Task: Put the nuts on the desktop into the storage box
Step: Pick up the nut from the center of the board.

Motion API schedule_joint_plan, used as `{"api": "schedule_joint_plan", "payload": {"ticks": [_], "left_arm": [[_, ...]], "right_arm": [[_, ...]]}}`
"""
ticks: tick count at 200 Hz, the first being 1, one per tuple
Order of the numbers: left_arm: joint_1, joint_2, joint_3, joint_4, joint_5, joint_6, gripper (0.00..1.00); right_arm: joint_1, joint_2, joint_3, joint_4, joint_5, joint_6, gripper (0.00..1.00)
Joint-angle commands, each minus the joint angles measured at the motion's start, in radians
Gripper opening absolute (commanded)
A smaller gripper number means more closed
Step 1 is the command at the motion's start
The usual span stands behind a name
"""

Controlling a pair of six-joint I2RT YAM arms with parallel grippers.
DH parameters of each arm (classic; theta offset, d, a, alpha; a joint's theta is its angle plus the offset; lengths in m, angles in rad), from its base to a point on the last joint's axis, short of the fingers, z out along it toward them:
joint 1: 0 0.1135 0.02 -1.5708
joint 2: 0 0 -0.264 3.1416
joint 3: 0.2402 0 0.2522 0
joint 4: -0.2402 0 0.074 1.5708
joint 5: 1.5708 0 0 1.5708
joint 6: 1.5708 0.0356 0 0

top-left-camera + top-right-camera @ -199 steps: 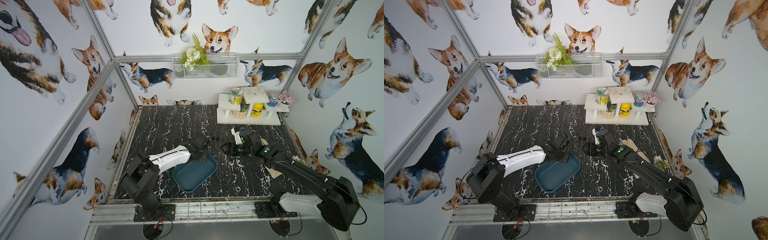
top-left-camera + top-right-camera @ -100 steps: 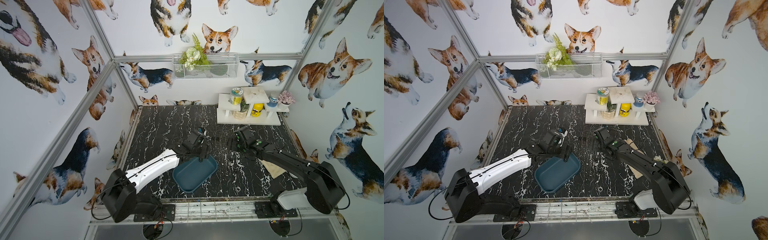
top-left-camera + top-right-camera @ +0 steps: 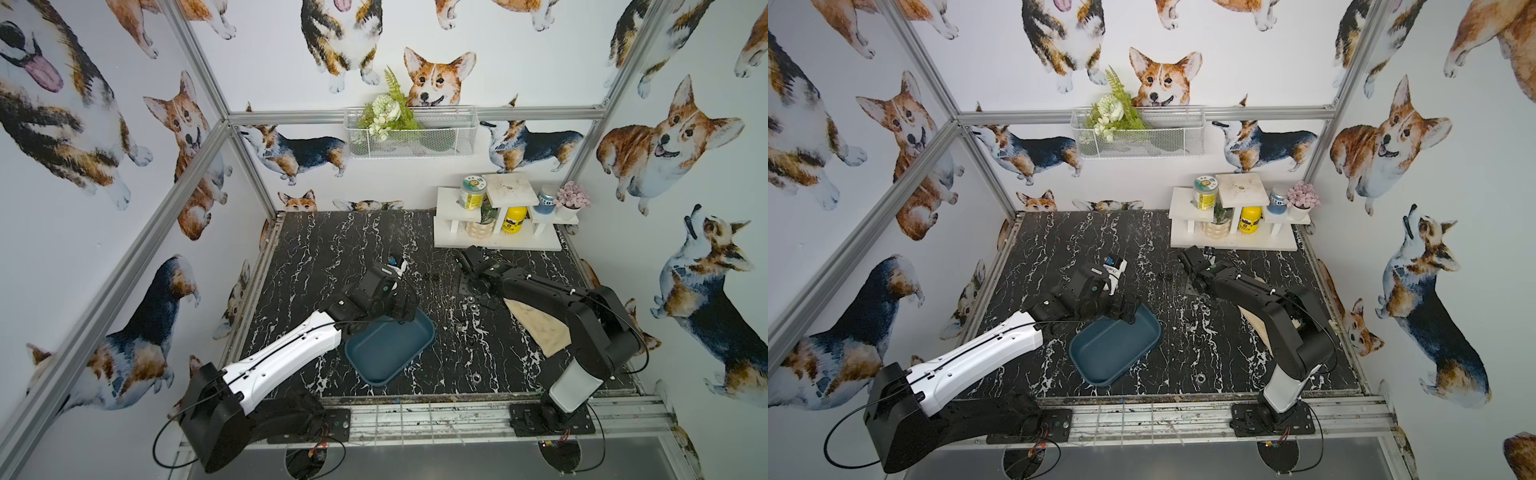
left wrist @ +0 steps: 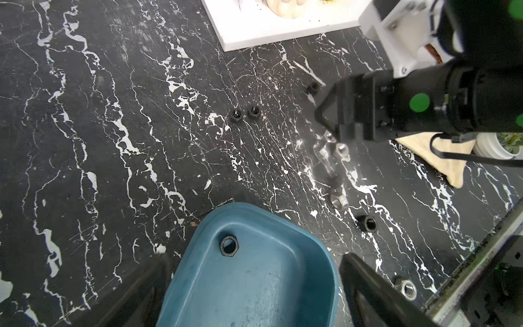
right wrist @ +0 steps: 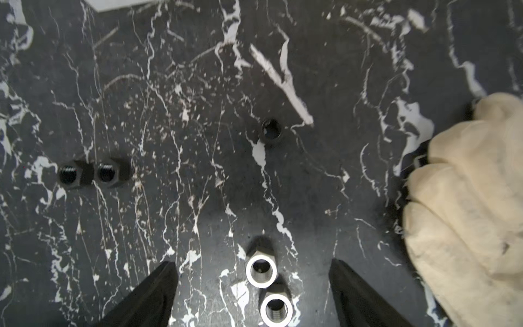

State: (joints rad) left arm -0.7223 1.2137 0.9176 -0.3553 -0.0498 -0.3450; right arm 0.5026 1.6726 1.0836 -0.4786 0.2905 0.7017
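Observation:
The teal storage box [image 3: 388, 349] [image 3: 1115, 345] lies near the front middle of the black marble desktop [image 3: 332, 257]. My left gripper [image 3: 401, 309] [image 4: 254, 263] hangs open over the box's far end. One dark nut [image 4: 229, 246] lies inside the box. My right gripper [image 3: 467, 266] [image 5: 253, 264] is open just above the desktop, and two silver nuts [image 5: 261, 270] [image 5: 276, 310] lie between its fingers, untouched. A pair of black nuts [image 5: 68, 173] [image 3: 432, 275] and a single black nut [image 5: 271, 130] lie farther out. More nuts [image 4: 368, 223] [image 3: 476, 377] are scattered to the right of the box.
A beige cloth [image 3: 540, 328] [image 5: 467, 198] lies under the right arm. A white stepped shelf [image 3: 494, 237] with jars stands at the back right. A white wire basket [image 3: 409, 133] hangs on the back wall. The metal frame rail runs along the front edge.
My left gripper has opened above the box's far end, and its arm has stretched out from a folded pose. My right gripper has shifted slightly toward the back and spread wider.

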Motion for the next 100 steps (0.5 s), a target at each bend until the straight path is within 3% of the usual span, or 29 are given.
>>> {"api": "schedule_joint_plan", "payload": {"ticks": [1, 61, 100], "left_arm": [[0.001, -0.015, -0.020, 0.028, -0.005, 0.018, 1.00], [0.001, -0.055, -0.051, 0.063, -0.003, 0.018, 1.00], [0.003, -0.064, -0.075, 0.101, -0.018, 0.009, 1.00]], "right_arm": [[0.003, -0.016, -0.014, -0.039, -0.087, 0.022, 0.86], [0.085, -0.144, -0.064, -0.168, -0.111, 0.002, 0.80], [0.122, -0.200, -0.123, -0.198, -0.145, 0.192, 0.73]]}}
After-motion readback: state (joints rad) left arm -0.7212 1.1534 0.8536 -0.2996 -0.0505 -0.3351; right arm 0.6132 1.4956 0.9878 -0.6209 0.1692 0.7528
